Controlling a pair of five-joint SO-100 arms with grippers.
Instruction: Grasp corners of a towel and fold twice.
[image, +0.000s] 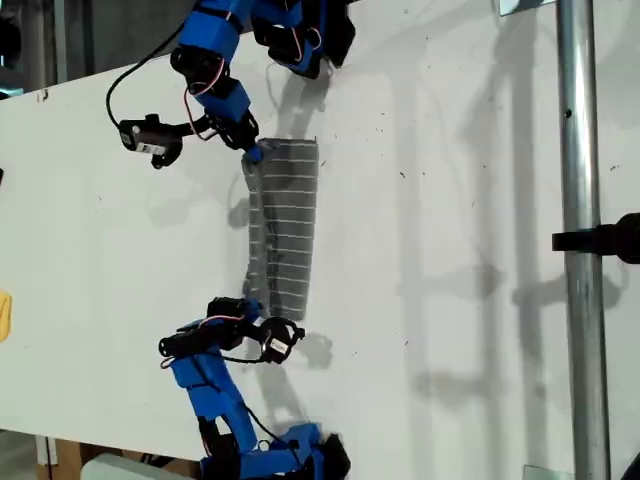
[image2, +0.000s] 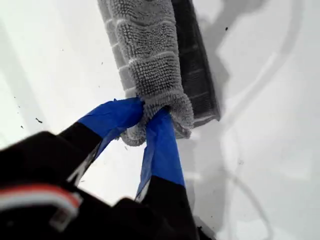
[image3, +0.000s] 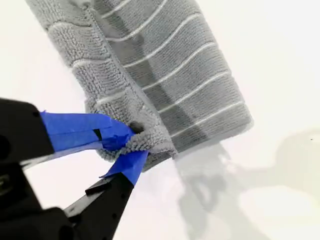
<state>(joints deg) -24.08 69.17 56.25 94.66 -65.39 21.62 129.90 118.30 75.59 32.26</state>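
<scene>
Looks like a robotics lab/test bench, not a home. Plain white scuffed tabletop (image: 450, 250) w/ small dark specks, a bare vertical metal pole (image: 578, 200) w/ a black clamp (image: 600, 240) on it at the exterior view's right, and exposed servo wiring (image: 130, 85) on blue 3D-printed arm parts.

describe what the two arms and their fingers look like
Both arms are built of bright blue plastic links with black motor blocks. Thin red, white and black cables loop along them. My first gripper and my second gripper have black fingers wrapped in blue tape at the tips.
</scene>
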